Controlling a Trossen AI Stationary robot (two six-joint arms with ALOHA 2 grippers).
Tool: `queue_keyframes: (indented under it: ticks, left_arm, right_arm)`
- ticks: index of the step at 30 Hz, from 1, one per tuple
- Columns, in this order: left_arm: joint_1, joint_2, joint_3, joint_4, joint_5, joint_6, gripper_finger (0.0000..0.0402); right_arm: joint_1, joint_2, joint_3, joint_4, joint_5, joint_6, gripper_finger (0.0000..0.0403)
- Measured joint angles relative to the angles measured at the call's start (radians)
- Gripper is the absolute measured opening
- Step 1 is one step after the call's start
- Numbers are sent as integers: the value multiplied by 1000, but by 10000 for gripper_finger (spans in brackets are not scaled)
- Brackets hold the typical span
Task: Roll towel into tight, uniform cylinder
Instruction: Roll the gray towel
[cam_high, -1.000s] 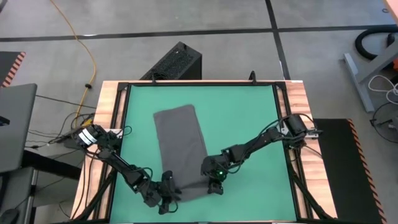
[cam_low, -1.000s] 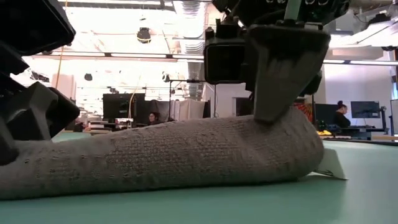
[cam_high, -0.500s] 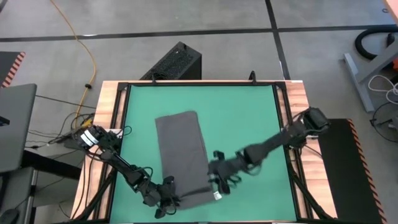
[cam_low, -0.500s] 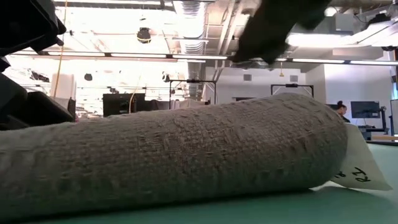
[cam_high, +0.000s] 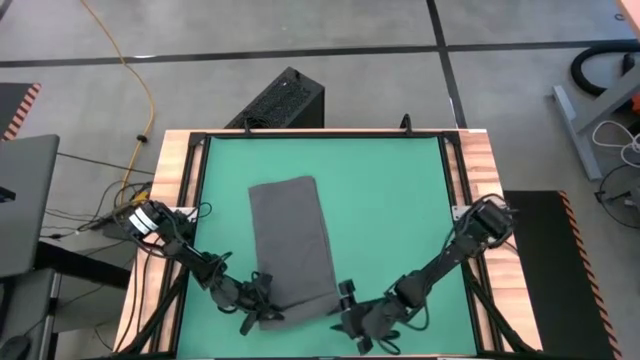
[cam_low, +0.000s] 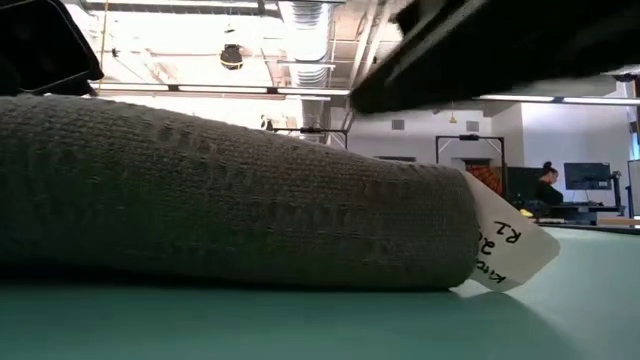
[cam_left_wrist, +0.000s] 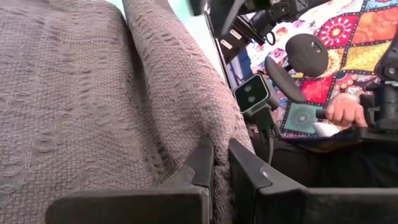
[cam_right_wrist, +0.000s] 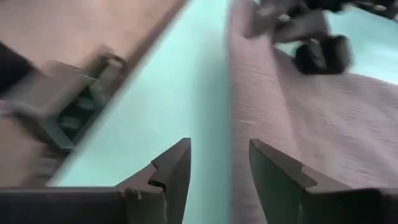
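Left end effector (cam_high: 262, 310) clamped on near corner of towel (cam_high: 290, 245), w/ right end effector (cam_high: 347, 322) fingers apart just beside its other near corner, on green table (cam_high: 400, 200)

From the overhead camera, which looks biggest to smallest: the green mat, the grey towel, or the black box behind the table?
1. Green mat, clearly the largest.
2. Grey towel.
3. Black box, smallest; it sits on the floor farther from the camera and is partly hidden by the table, so its true size is unsure.

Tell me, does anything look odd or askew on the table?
Only slightly: the towel lies a little crooked on the green mat, its near end barely rolled, white tag sticking out. The left tool pinches that end.
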Motion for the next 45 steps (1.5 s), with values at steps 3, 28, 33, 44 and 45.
queue_keyframes:
  ticks: [3, 28, 33, 44, 45]
  left_arm:
    - [0, -1, 4, -23, -2, -14, 9]
    - [-33, -27, 13, -53, 42, 52, 85]
    - [-7, -134, 13, -200, 120, 96, 125]
    - [25, -361, 17, -329, 29, 269, 137]
    - [20, -362, 24, -330, 24, 278, 137]
  right_arm:
    - [-13, 14, 11, 2, 40, -38, 203]
    - [-97, 55, 16, -111, -145, 163, 33]
    - [-160, 50, 16, -95, -354, 382, 40]
    - [-317, 50, 15, -76, -668, 638, 42]
    - [-330, 50, 15, -82, -681, 655, 42]
